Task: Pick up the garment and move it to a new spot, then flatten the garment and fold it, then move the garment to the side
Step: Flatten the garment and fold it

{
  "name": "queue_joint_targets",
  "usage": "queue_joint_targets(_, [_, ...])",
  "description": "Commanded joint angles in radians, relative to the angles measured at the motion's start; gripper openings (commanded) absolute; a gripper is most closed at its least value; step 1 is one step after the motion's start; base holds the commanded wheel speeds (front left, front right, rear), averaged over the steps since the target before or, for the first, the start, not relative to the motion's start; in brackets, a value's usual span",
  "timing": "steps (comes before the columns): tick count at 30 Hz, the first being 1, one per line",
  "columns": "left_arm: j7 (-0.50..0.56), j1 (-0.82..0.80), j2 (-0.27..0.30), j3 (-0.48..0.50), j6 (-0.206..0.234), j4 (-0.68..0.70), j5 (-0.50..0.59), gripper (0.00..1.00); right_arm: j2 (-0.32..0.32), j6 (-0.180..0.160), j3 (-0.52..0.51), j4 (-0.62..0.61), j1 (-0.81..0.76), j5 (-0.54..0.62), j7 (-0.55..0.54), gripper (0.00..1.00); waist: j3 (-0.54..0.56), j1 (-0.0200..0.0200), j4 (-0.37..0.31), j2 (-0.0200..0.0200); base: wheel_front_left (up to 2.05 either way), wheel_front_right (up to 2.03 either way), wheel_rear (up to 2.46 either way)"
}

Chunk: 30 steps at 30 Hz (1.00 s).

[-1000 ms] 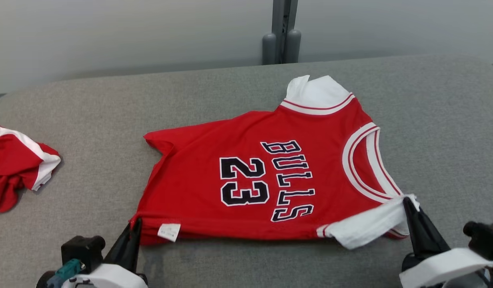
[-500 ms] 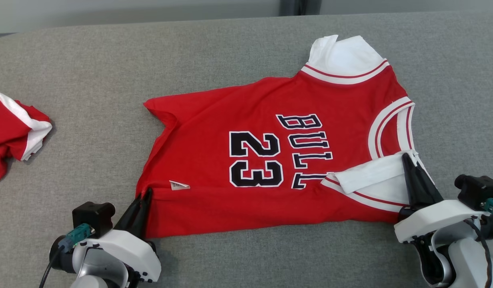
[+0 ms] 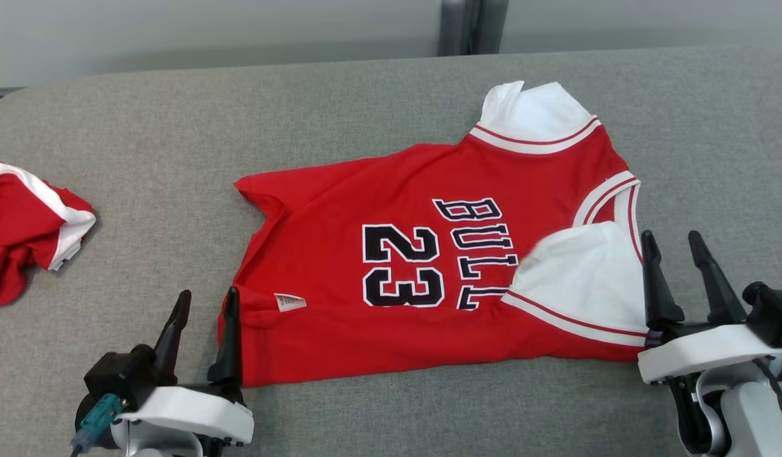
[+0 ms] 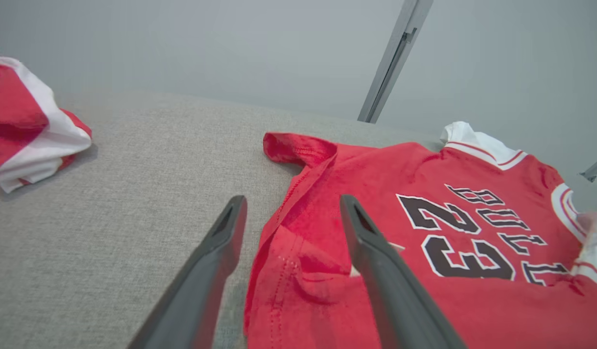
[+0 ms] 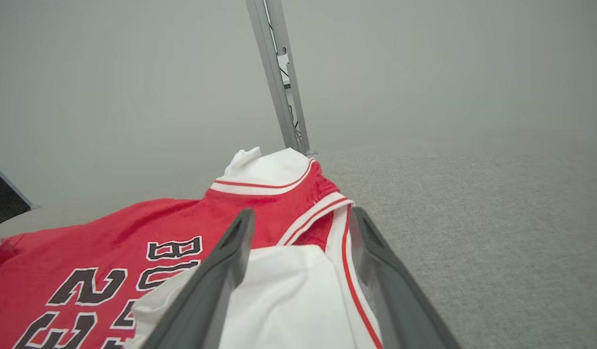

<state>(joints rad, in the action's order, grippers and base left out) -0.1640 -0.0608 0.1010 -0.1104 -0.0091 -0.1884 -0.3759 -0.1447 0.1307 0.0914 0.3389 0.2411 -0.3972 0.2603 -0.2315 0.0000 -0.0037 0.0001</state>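
Left claw [image 3: 208,293], right claw [image 3: 670,235] opened; jersey [image 3: 378,190] on grey tabletop [image 3: 302,108], pale wall [image 3: 175,32].

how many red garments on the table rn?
2. The red jersey lies spread at the middle of the grey table; a crumpled red-and-white garment sits at its left, cut by the frame edge, so more could lie beyond.
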Motion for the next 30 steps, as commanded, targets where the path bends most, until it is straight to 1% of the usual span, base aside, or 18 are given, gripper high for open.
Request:
queue_joint_targets(1, [-0.021,0.014,-0.003,0.008,0.004,0.004,-0.009,1.00,0.004,0.000,-0.014,-0.021,-0.014,0.020,0.006,1.00,0.019,0.0000,-0.005,-0.0001,0.00,0.00,0.00])
queue_joint_targets(5, [-0.087,0.037,-0.011,0.035,0.030,0.028,0.012,1.00,0.038,0.000,-0.076,-0.129,-0.090,0.113,0.006,1.00,0.063,0.0000,-0.009,-0.0001,0.00,0.00,0.00])
queue_joint_targets(8, [-0.099,0.061,-0.013,0.054,0.047,0.052,0.048,1.00,0.057,0.000,-0.098,-0.186,-0.151,0.158,0.006,1.00,0.093,0.0000,-0.010,-0.0001,0.00,0.00,0.00])
queue_joint_targets(9, [-0.102,0.076,-0.008,0.063,0.053,0.068,0.075,1.00,0.065,0.000,-0.107,-0.214,-0.193,0.185,0.006,1.00,0.112,0.0000,-0.012,-0.0001,0.00,0.00,0.00])
queue_joint_targets(12, [-0.101,0.109,-0.003,0.070,0.054,0.079,0.112,1.00,0.075,0.000,-0.113,-0.242,-0.246,0.211,0.006,1.00,0.136,0.0000,-0.018,-0.0001,0.00,0.00,0.00])
queue_joint_targets(14, [-0.102,0.133,0.001,0.073,0.052,0.077,0.130,1.00,0.080,0.000,-0.116,-0.246,-0.281,0.219,0.006,1.00,0.151,0.0000,-0.023,-0.0001,0.00,0.00,0.00])
queue_joint_targets(16, [-0.102,0.150,-0.008,0.063,0.062,0.073,0.145,1.00,0.083,0.000,-0.122,-0.247,-0.311,0.223,0.006,1.00,0.164,0.0000,-0.026,-0.0001,0.00,0.00,0.00])
queue_joint_targets(20, [-0.102,0.181,-0.015,0.059,0.067,0.069,0.157,1.00,0.089,0.000,-0.130,-0.251,-0.348,0.227,0.006,1.00,0.176,0.0000,-0.031,-0.0001,0.00,0.00,0.00])
queue_joint_targets(24, [-0.102,0.195,-0.006,0.074,0.046,0.063,0.146,1.00,0.091,0.000,-0.134,-0.244,-0.351,0.219,0.006,1.00,0.176,0.0000,-0.034,-0.0001,0.00,0.00,0.00])
queue_joint_targets(30, [-0.102,0.178,-0.004,0.077,0.035,0.049,0.149,1.00,0.092,0.000,-0.130,-0.241,-0.333,0.210,0.006,1.00,0.171,0.0000,-0.030,-0.0001,0.00,0.00,0.00])
